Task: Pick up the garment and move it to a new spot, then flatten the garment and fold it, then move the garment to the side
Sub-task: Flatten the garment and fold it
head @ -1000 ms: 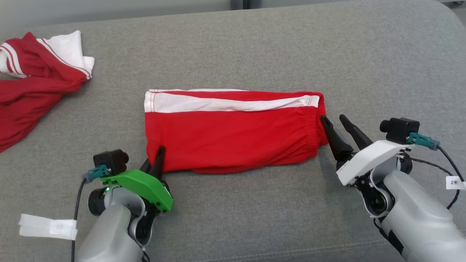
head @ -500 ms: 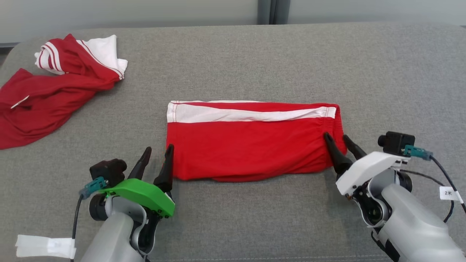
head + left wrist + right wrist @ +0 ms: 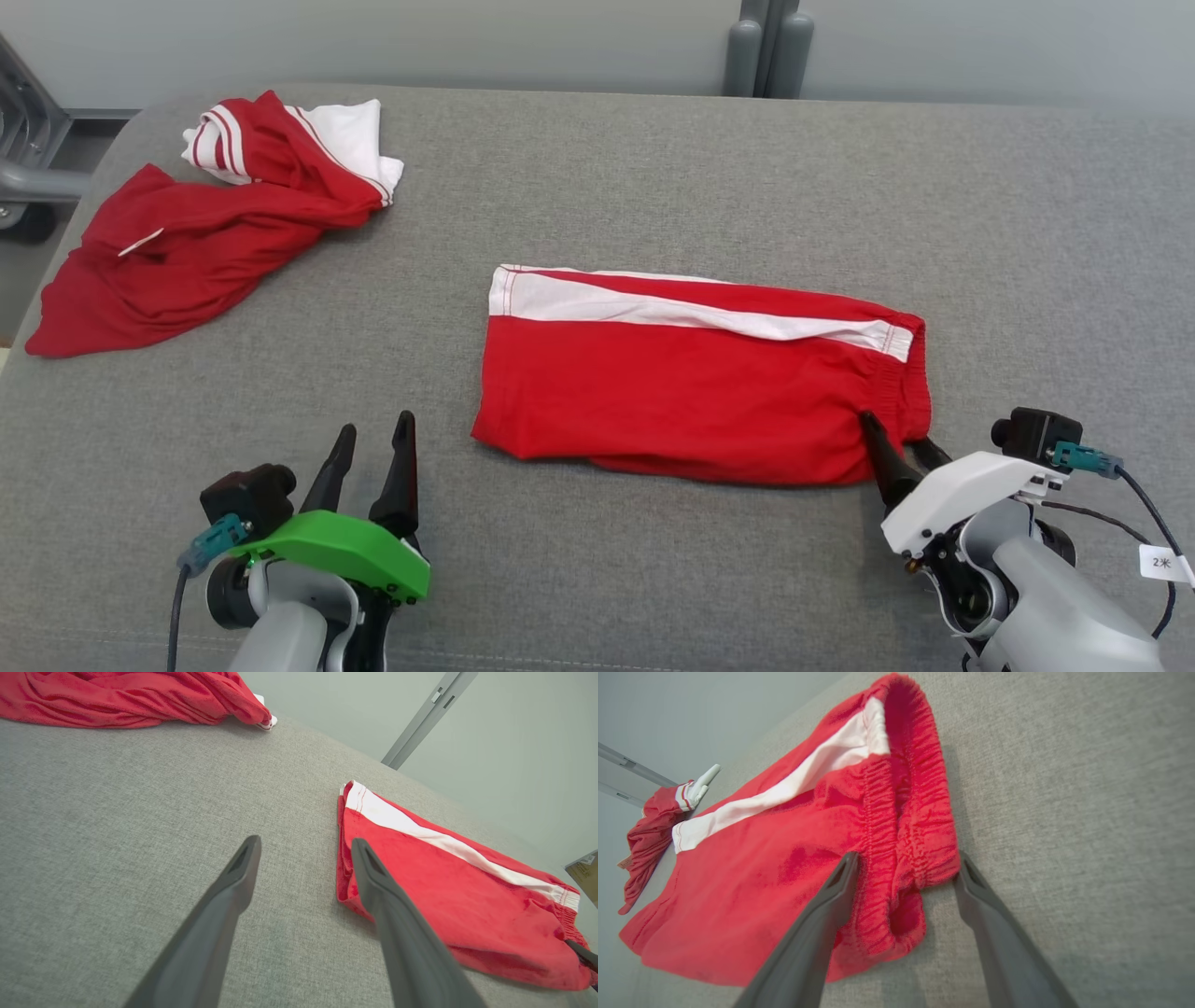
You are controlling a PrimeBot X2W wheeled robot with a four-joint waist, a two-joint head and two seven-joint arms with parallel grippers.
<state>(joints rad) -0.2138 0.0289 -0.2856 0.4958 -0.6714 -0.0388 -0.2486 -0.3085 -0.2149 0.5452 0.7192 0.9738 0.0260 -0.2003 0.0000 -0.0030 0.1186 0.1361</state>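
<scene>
Red cloth with a white side stripe, the garment [image 3: 700, 392] lies folded into a long flat band in the middle of the grey upholstered surface [image 3: 653, 168], hem at one short end and gathered elastic waistband at the other; a lower layer peeks out along its near long edge. The right gripper [image 3: 892, 431] sits at the near corner of the waistband end with its jaws spread wide and not clamped; in the right wrist view one finger [image 3: 822, 924] lies over the red cloth while the other rests on the grey fabric just beside the garment, so the bunched waistband corner sits between them. The left gripper [image 3: 375, 425] stands near the hem end of the garment but apart from it, jaws released and holding nothing, with a strip of bare grey fabric between its fingers and the hem. A second red and white garment [image 3: 205, 224] lies crumpled well away from the folded garment, beyond its hem end and toward the far side; past that heap a metal frame [image 3: 28, 159] shows; behind the garment's far long edge a pale wall and a grey post [image 3: 766, 47] rise; a white tag [image 3: 1162, 563] hangs on a cable near the waistband end.
</scene>
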